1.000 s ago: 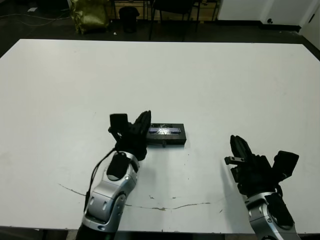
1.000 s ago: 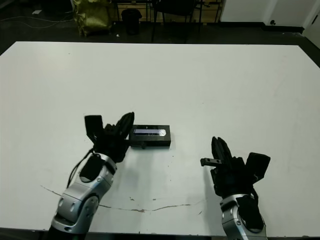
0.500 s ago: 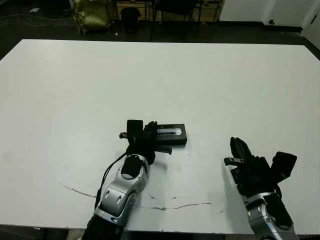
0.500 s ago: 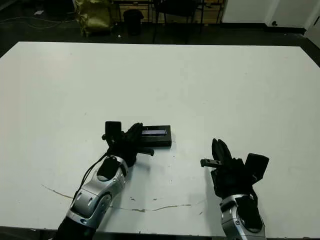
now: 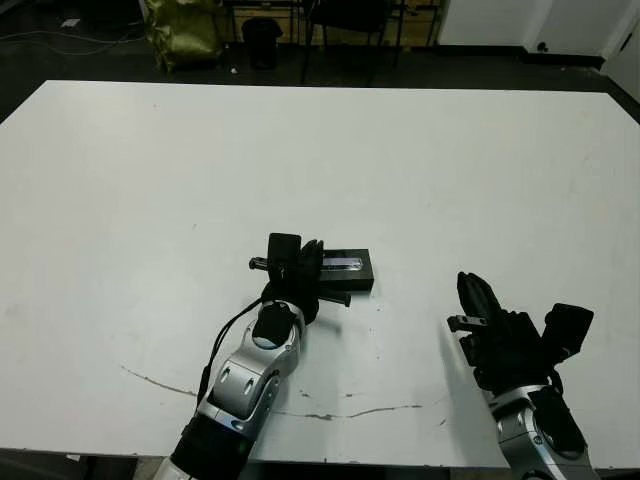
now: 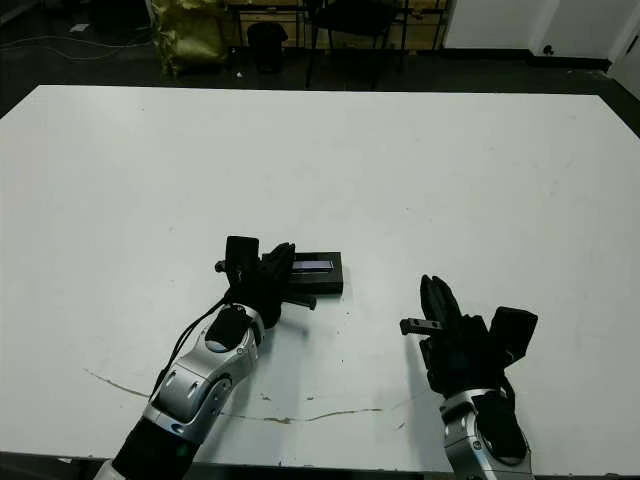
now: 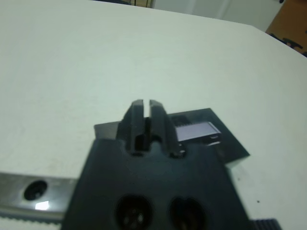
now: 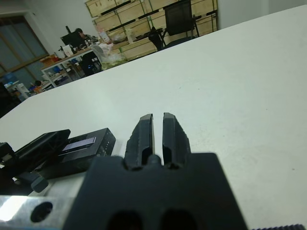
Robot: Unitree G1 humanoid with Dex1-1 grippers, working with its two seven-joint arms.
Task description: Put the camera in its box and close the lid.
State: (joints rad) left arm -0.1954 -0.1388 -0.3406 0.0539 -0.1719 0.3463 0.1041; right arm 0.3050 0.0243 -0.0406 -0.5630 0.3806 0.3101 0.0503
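The flat black rectangular lid (image 5: 345, 268) with its shiny grey window strip sits on the small black box near the middle of the white table (image 5: 450, 170); no writing on it is legible; the left gripper (image 7: 146, 108), fingers pressed together and holding nothing, rests at the lid's left end; the right gripper (image 8: 158, 129), fingers likewise together and empty, hovers well apart to the right.

You will find no text, label, brand or number that can be read in any view; the lid (image 5: 345, 266), towards 3 o'clock from the left gripper, shows only a shiny grey window strip, with no print legible on it.
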